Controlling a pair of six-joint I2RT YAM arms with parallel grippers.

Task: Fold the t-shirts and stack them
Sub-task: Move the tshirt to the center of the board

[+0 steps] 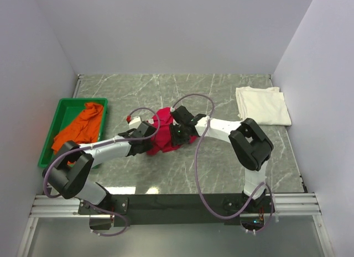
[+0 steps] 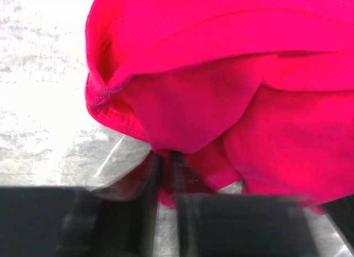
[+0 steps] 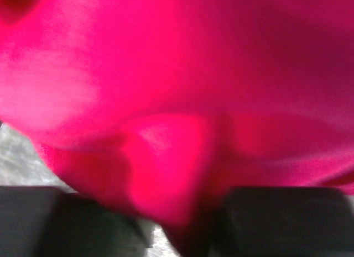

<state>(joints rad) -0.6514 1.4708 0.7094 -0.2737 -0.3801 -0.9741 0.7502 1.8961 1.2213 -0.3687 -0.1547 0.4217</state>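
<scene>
Left wrist: plain crimson t-shirt (image 2: 232,130)

a grey-green marbled table (image 1: 166,88) sits boxed in by plain pale walls, left wall (image 1: 33,58), far wall (image 1: 171,30) and right wall (image 1: 323,58). a metal rail (image 1: 301,204) runs along its near edge. light is soft and even.

On my overhead feed I see a green plastic bin (image 1: 66,110) sitting at the left edge of the grey-green marbled tabletop (image 1: 221,94), close against the left wall. Plain white walls (image 1: 177,30) box the table in on three sides, and an aluminium rail (image 1: 301,203) runs along its near edge. My left wrist feed shows that marble too.
</scene>
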